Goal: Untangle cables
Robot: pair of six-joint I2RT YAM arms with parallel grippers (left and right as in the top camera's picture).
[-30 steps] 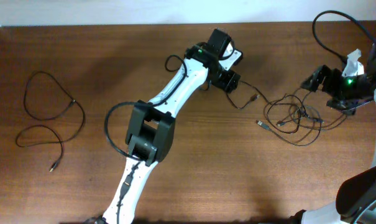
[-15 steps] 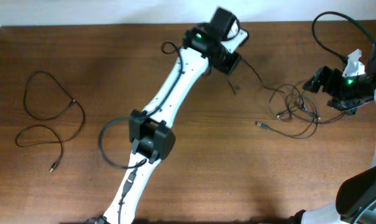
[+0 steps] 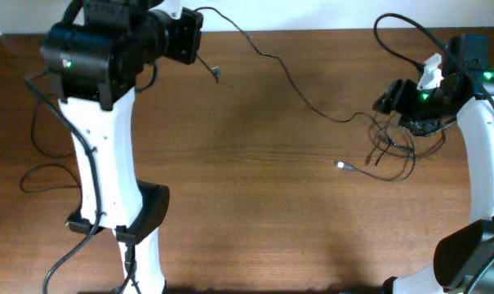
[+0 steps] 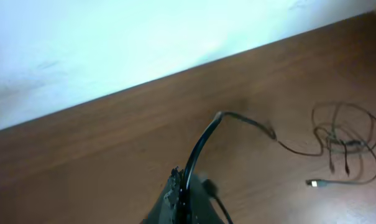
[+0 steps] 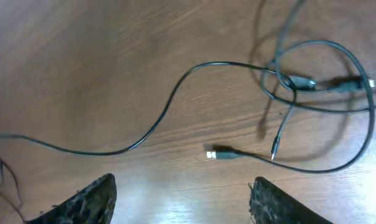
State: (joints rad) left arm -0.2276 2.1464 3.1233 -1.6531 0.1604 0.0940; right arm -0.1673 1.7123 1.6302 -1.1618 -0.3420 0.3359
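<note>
Left fingers [image 4: 175, 200] a dark blur along the wrist view's bottom

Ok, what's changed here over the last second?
The left gripper closed on one cable beside the tangle and swung far left and back, drawing that cable out in a long line. The right gripper moved in over the tangle, jaws open. The silver plug and the separate cable at left stayed put.

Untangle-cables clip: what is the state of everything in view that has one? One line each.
left gripper: shut on the pulled cable.
right gripper: open, nothing between its fingers.
pulled cable: raised at the left gripper, running to the tangle.
tangle: knotted, on the table.
USB plug: lying free beside the tangle.
separate cable: loose at the table's left side, partly hidden.
</note>
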